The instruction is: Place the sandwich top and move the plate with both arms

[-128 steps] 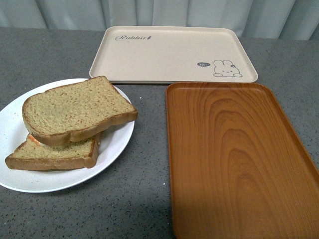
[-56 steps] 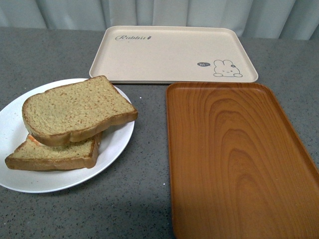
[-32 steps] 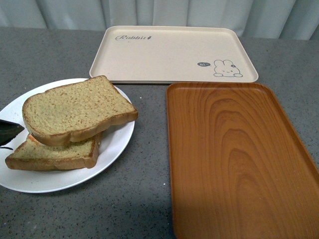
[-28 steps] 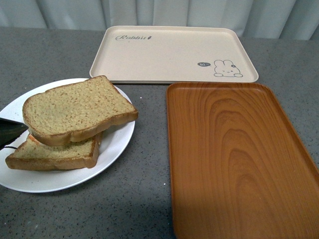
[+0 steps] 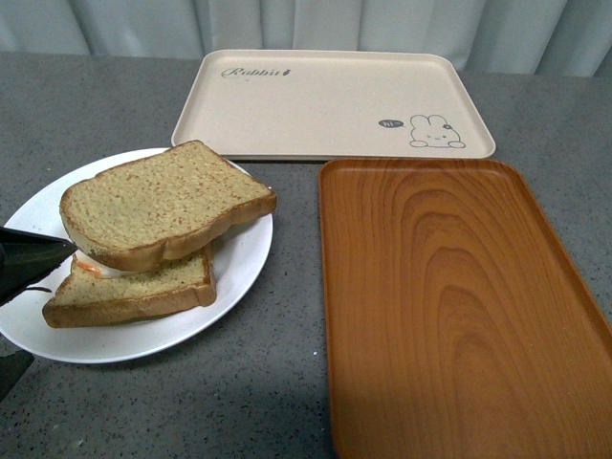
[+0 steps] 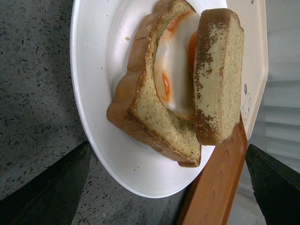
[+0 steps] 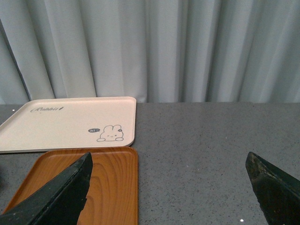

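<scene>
Left gripper (image 6: 167,147), jaws apart, is above the stiff, probably slick plate's (image 5: 239,277) rim; sandwich top (image 5: 163,196) is lying loose; right gripper (image 7: 168,159) is hovering, jaws apart.

You see sandwich top (image 5: 164,203): tan speckled slice, brown crust, resting tilted and skewed on egg-bearing slice (image 5: 134,292). Your plate (image 5: 241,273): round, white, shallow, flat on table, carrying both.
</scene>
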Tool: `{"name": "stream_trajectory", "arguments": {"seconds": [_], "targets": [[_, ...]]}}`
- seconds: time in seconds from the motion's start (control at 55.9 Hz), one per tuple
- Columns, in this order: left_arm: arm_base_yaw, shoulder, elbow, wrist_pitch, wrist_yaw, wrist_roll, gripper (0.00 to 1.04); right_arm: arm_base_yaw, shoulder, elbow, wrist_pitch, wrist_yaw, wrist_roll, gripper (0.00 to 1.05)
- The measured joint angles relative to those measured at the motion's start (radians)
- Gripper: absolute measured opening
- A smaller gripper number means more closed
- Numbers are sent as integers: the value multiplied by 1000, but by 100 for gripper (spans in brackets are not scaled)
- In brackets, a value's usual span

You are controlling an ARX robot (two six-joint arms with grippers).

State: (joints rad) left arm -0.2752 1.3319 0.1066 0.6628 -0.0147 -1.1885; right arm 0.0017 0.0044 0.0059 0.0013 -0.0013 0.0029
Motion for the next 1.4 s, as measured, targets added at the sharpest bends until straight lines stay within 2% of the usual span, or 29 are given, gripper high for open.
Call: {"name": "stream_trajectory", "arguments": {"seconds": [0.537, 1.289, 1.396], "targets": [[-24, 82, -1, 42, -27, 11, 98, 0, 0, 0, 0, 0, 0, 96], [-98, 239, 56, 128, -54, -83, 98, 0, 0, 0, 0, 0, 0, 96], [-103, 261, 66, 134, -69, -89, 83, 0, 0, 0, 0, 0, 0, 96]]}}
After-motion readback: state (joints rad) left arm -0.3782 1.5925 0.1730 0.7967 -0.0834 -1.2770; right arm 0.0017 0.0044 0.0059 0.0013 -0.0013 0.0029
